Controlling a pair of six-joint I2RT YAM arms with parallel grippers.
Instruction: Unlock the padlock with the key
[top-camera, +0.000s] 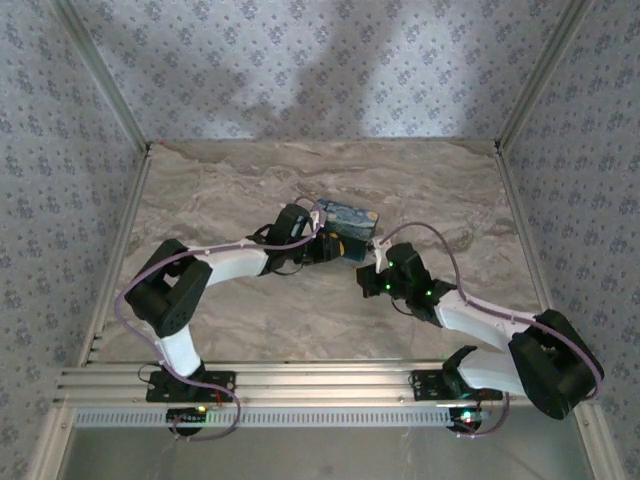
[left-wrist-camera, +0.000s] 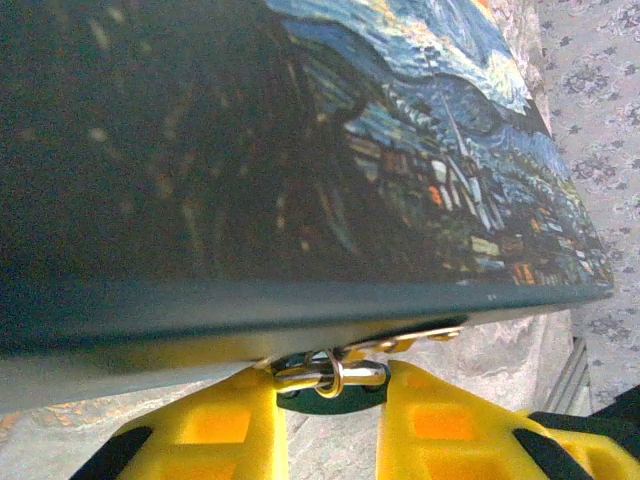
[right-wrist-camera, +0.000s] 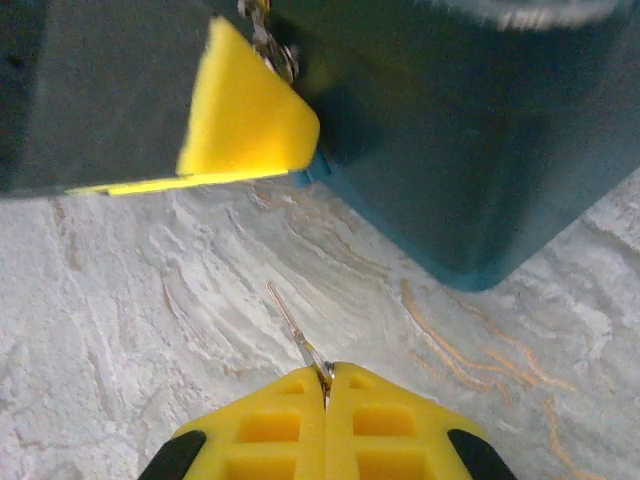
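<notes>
Box (top-camera: 350, 218) sits mid-table (top-camera: 250, 320), slightly to the far side, with both arms converged on its near face. Left gripper (left-wrist-camera: 332, 385) comes in from the left, right up against the bottom edge of the box (left-wrist-camera: 300, 150). The padlock (left-wrist-camera: 330, 402) is lodged between its yellow fingers (left-wrist-camera: 210, 430). The jaws are narrowed down onto the dark teal body and both pads look to be touching it, so I read it as pinching the padlock. The thin metal shackle (left-wrist-camera: 325, 372) loops up into the hasp under the box edge. Right gripper (right-wrist-camera: 327, 372) is just right of and nearer than the box, low over the table. Its fingers are pressed together on the key (right-wrist-camera: 298, 335), whose thin silvery blade pokes out of the tips toward the box. The key tip is over bare marble, apart from both box and lock, so it isn't inserted yet. The right wrist view also catches one of the left gripper's fingers (right-wrist-camera: 245, 110) in front of the box's (right-wrist-camera: 480, 150) dark side, with a bit of metal hardware just above it. In the top view the left gripper (top-camera: 345, 246) and right gripper (top-camera: 372, 265) are close together but not touching.
</notes>
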